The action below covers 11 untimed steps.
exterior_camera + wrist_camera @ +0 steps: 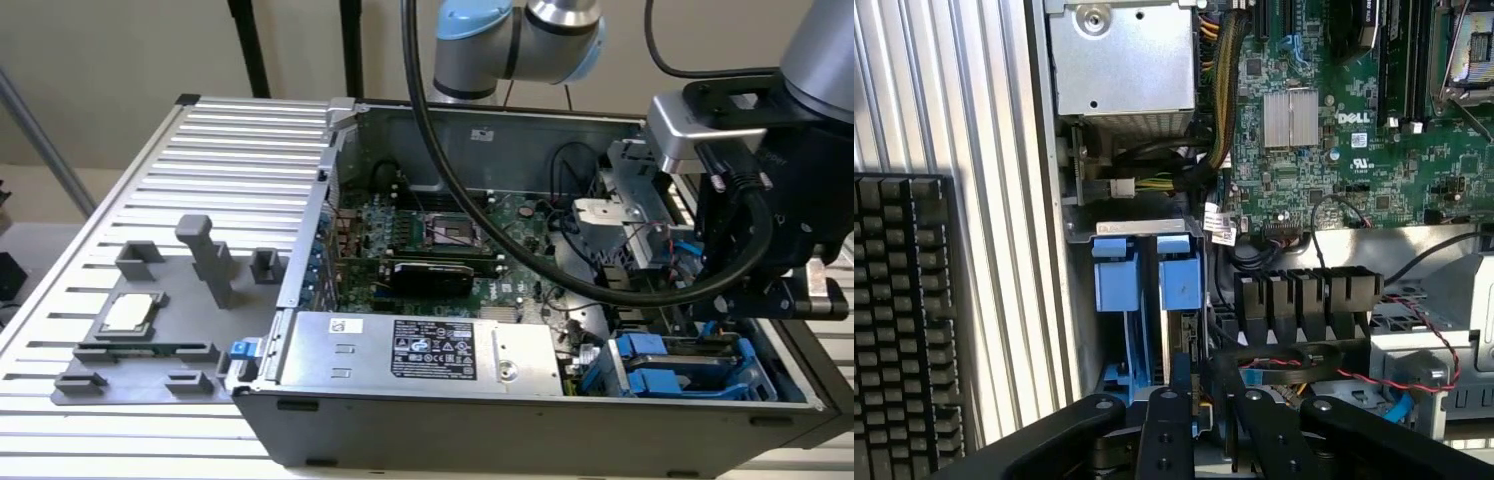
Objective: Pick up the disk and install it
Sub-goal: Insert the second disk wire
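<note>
In the exterior view, the gripper [781, 300] is seen at the right of the frame above the open computer case [534, 420], with blue-framed bays at lower right. In the wrist view, the gripper [1194, 400] is open near the disk [1182, 345], held edge-on in its blue frame beside a second blue carrier [1116, 280] in the drive bay.

A ribbed metal table [160, 200] carries an open computer case [534, 420], a grey fixture plate [147, 330] holding a small square chip [128, 315], and a black keyboard [904, 310].
</note>
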Each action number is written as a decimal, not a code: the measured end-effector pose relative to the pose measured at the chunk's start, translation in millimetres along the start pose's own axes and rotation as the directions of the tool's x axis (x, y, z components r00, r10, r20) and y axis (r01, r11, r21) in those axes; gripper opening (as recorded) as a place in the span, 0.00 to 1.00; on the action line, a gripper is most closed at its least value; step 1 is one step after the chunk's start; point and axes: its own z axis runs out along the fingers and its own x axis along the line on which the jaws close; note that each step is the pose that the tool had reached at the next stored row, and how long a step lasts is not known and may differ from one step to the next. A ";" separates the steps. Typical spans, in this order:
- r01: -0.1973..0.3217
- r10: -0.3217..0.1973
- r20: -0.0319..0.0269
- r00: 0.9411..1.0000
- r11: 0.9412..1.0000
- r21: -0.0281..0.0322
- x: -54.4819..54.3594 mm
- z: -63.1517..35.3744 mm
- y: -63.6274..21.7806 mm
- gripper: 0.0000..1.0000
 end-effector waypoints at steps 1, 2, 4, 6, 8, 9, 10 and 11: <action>0.000 0.000 0.000 1.000 1.000 0.000 -0.3 0.0 0.0 1.00; 0.000 0.000 0.000 1.000 1.000 0.000 -0.5 0.0 0.0 1.00; 0.000 0.000 0.000 1.000 1.000 0.000 -0.7 0.4 0.1 1.00; 0.000 0.000 0.000 1.000 1.000 0.000 -0.8 1.5 0.2 1.00; 0.000 0.000 -0.001 1.000 1.000 0.000 -1.5 4.1 0.5 1.00; 0.000 0.000 0.000 1.000 1.000 0.000 -2.0 5.6 0.7 1.00; 0.000 0.000 -0.001 1.000 1.000 0.000 -2.5 6.9 0.9 1.00; 0.000 0.000 -0.001 1.000 1.000 0.000 -3.2 8.1 1.0 1.00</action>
